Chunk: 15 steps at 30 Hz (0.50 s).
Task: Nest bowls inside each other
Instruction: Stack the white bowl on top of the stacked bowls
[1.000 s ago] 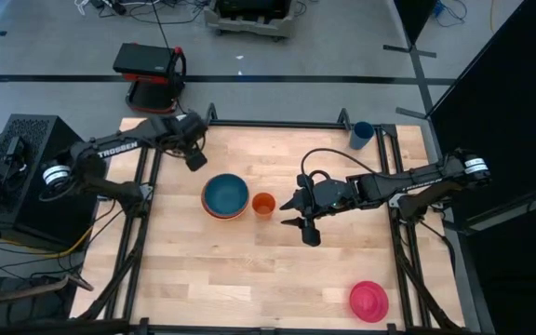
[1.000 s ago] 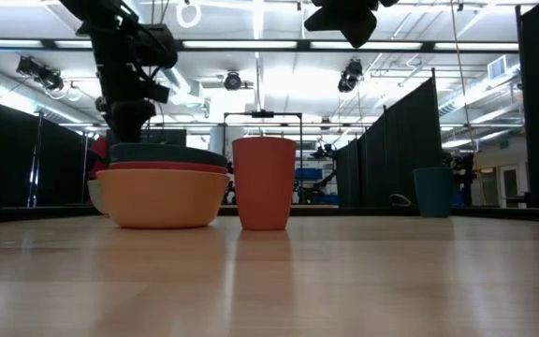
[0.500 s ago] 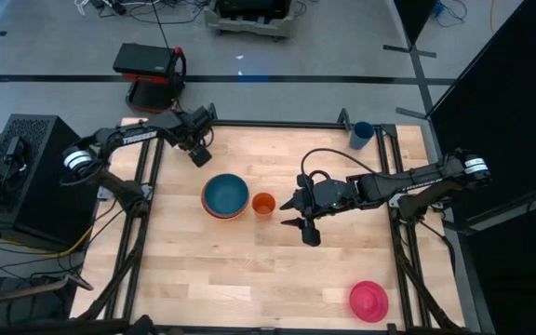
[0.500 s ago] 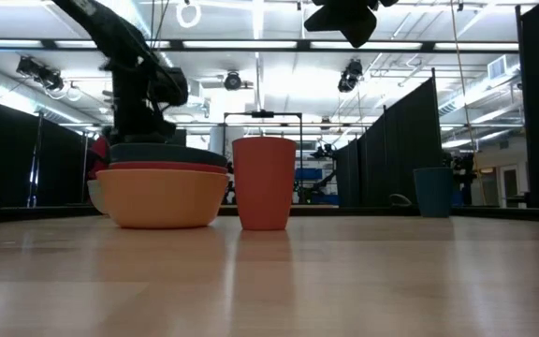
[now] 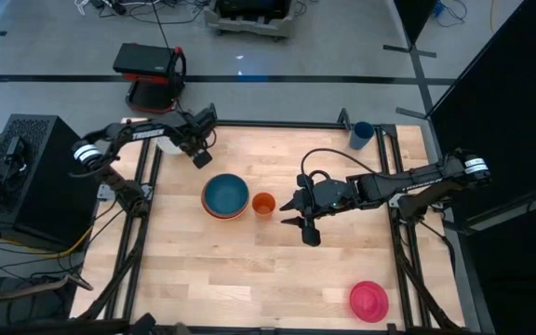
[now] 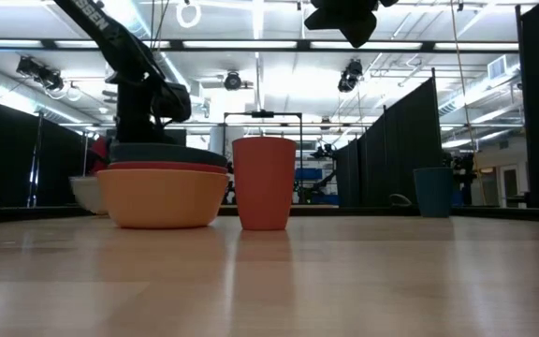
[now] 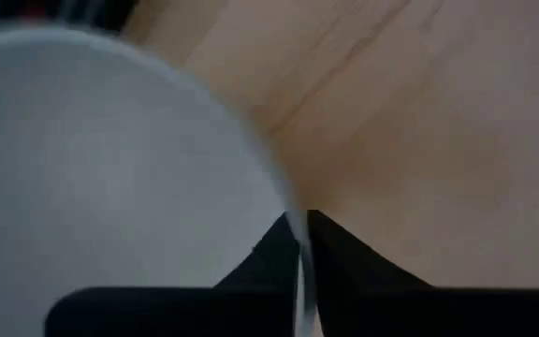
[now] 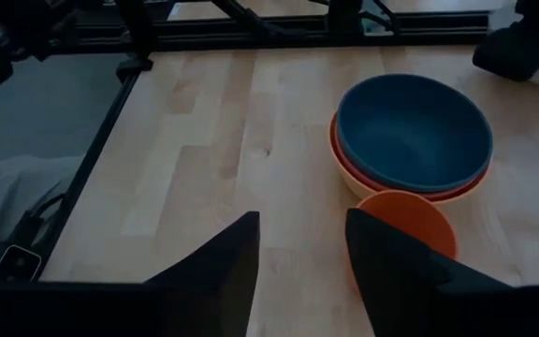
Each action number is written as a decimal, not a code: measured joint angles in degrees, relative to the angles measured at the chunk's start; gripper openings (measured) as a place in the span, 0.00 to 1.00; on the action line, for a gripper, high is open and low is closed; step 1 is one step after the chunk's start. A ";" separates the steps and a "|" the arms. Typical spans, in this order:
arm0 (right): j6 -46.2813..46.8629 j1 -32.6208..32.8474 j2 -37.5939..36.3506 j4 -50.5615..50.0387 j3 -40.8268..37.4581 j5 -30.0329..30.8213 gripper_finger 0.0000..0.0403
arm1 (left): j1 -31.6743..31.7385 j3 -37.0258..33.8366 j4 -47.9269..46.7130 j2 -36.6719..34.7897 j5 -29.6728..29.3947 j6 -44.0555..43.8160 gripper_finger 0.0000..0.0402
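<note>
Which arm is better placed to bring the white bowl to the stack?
The left. Its gripper is already closing on the rim of the white bowl at the table's far left corner. The right gripper hangs open beside the orange cup, away from that bowl.

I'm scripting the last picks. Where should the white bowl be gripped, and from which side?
Grip the white bowl by its thin rim, coming from above. It looks upright and open, and likely too wide to span. One finger goes inside the wall and one outside, as the left hand straddles it now.
</note>
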 joint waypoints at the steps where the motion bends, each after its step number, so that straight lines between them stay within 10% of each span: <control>1: -0.01 0.00 0.00 0.00 0.00 0.00 0.35 | -0.17 0.01 -0.39 -0.45 -0.04 0.01 0.17; 15: -0.31 -0.19 -0.01 -0.08 0.00 1.60 0.35 | -14.70 1.76 -8.48 -17.46 6.51 -2.78 0.00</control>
